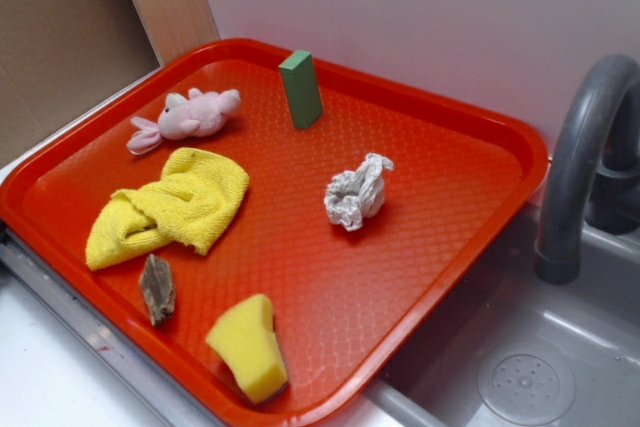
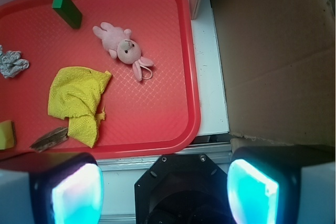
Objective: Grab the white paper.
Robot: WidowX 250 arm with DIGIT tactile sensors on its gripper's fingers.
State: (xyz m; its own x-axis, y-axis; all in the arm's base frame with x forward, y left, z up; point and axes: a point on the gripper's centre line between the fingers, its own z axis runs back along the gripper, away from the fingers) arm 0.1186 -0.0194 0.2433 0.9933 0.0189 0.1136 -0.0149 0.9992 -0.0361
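Note:
The white paper (image 1: 356, 193) is a crumpled white-grey wad lying right of centre on the red tray (image 1: 470, 127). In the wrist view the white paper (image 2: 11, 63) shows at the far left edge of the tray (image 2: 191, 103). My gripper (image 2: 165, 192) hangs high above the tray's near rim, far from the paper. Its two fingers (image 2: 76, 195) stand wide apart with glowing pads and nothing between them. The gripper does not show in the exterior view.
On the tray lie a pink plush toy (image 1: 187, 117), a yellow cloth (image 1: 170, 205), an upright green block (image 1: 301, 89), a yellow sponge (image 1: 249, 347) and a brown wood chip (image 1: 157, 288). A grey sink (image 1: 520, 367) with a faucet (image 1: 585, 147) sits at the right.

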